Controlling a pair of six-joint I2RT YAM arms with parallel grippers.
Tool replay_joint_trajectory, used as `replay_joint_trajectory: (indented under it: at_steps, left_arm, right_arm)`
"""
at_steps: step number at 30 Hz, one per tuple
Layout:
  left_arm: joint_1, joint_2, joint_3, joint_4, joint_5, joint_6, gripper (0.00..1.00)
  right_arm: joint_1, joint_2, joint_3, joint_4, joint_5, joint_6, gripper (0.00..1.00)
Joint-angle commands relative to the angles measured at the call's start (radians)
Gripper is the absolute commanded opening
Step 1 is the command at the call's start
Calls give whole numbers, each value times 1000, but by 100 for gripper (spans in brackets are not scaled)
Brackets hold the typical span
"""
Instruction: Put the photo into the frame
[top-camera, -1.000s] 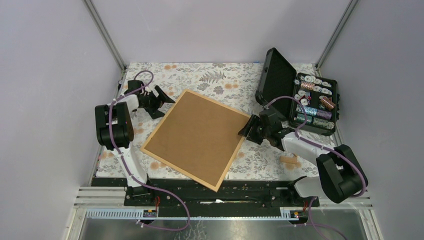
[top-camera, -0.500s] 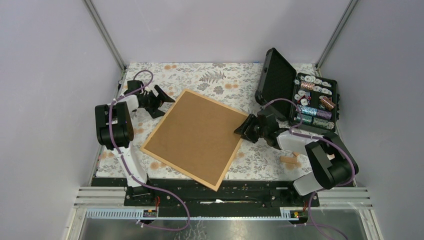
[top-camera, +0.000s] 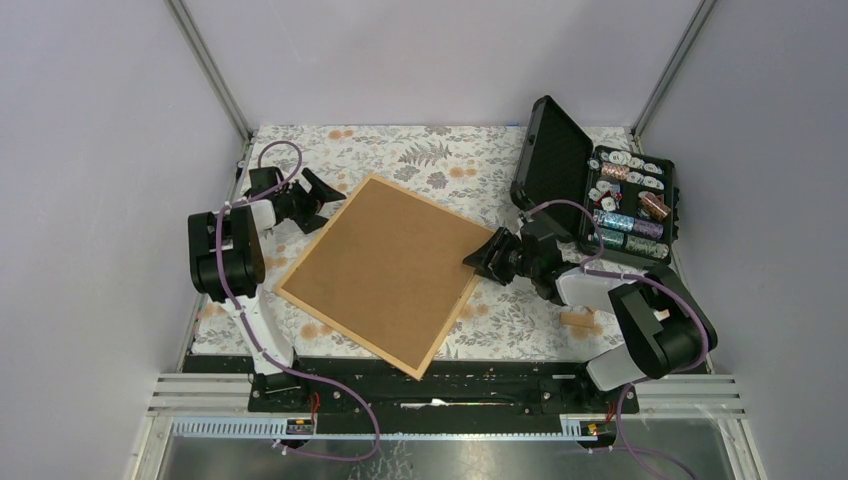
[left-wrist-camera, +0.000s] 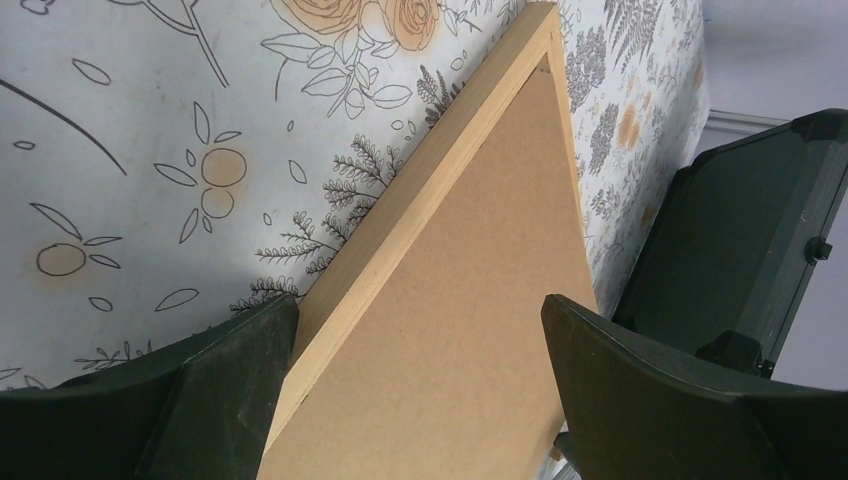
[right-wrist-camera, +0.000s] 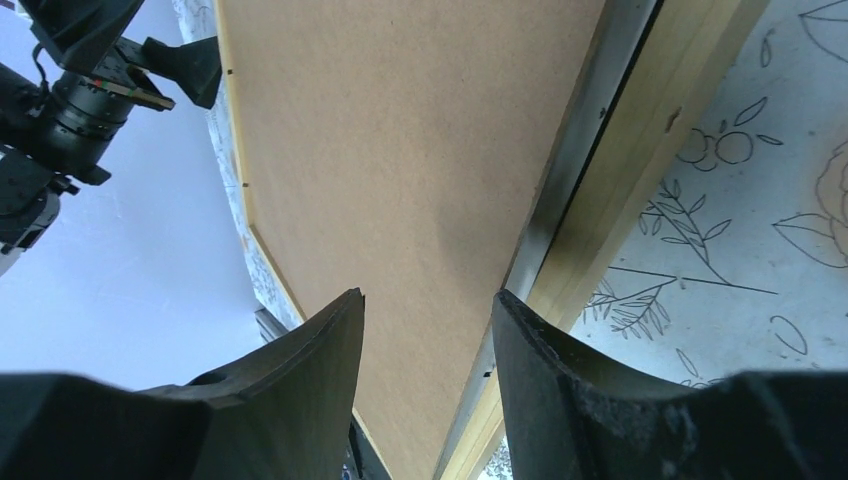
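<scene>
At the left, the left gripper (top-camera: 328, 200) has its jaws spread wide and holds nothing. In its wrist view the far left edge of the frame (top-camera: 380, 272) runs between the two black fingers (left-wrist-camera: 230, 390); I cannot tell if they touch it.

The frame lies flat in the middle of the table (top-camera: 440, 160), turned so that its corners point near, far, left and right. Its back is up: a plain brown fibre board (right-wrist-camera: 400, 150), matt and smooth, inside a narrow rim of light wood. The table has a pale cloth printed with ferns and orange flowers. There is free cloth along the far side and at the near right; the near corner of the frame juts out over the black rail at the table edge.

The right gripper (top-camera: 483, 260) is at the right corner of the frame, low over it. Its jaws are half apart and the frame's edge runs between the fingers, but they clench nothing.

Near right of it lies a small wooden block (top-camera: 580, 320). At the far right an open black case (top-camera: 556, 165) stands just beside the right arm, its lid upright, its tray full of small shiny spools.
</scene>
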Motion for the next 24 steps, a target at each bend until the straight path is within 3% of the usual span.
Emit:
replay_joint_trajectory:
  at_steps: [1, 13, 19, 24]
  left_arm:
    - [-48, 38, -92, -108, 73, -44, 99]
    - [-74, 50, -93, -110, 77, -42, 99]
    - [-85, 69, -108, -84, 100, -63, 98]
    - [-88, 67, -112, -77, 102, -65, 98]
  right_arm:
    - [36, -52, 75, 213, -126, 85, 56]
    - [77, 67, 113, 197, -72, 36, 54]
    - [109, 65, 163, 134, -32, -15, 54]
    - [134, 27, 176, 178, -34, -20, 54]
